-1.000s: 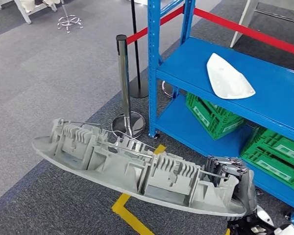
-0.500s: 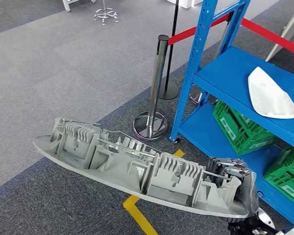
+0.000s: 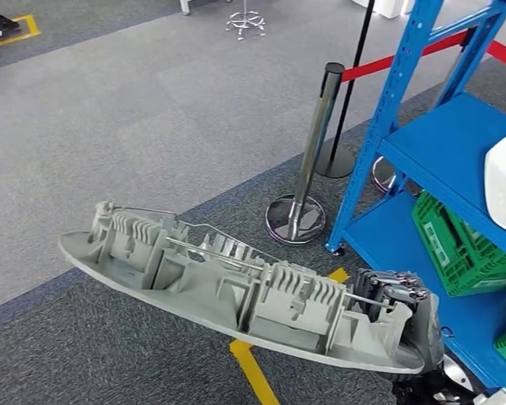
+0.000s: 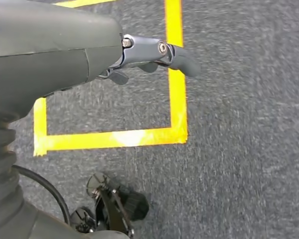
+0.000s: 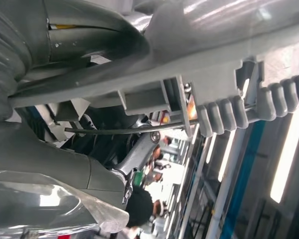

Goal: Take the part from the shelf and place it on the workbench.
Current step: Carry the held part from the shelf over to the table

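Part [image 3: 238, 291]: long grey ribbed moulding, off the blue shelf [image 3: 454, 160], carried level over carpet.
Right hand [image 3: 400, 308]: fingers wrapped around part's near end.
Left hand [image 4: 151, 55]: hanging, holds nothing, fingers loosely extended.

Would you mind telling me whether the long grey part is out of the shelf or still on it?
Out. The right hand grips one end of the grey part, which hangs over the carpet beside the blue shelf.

Open carpet [image 3: 142, 110] lay ahead and left. On the right stood the shelf [image 3: 441, 160], with a stanchion [image 3: 311, 156] and red belt [image 3: 378, 63] just beside it. The held part [image 3: 238, 291] spanned across the front.
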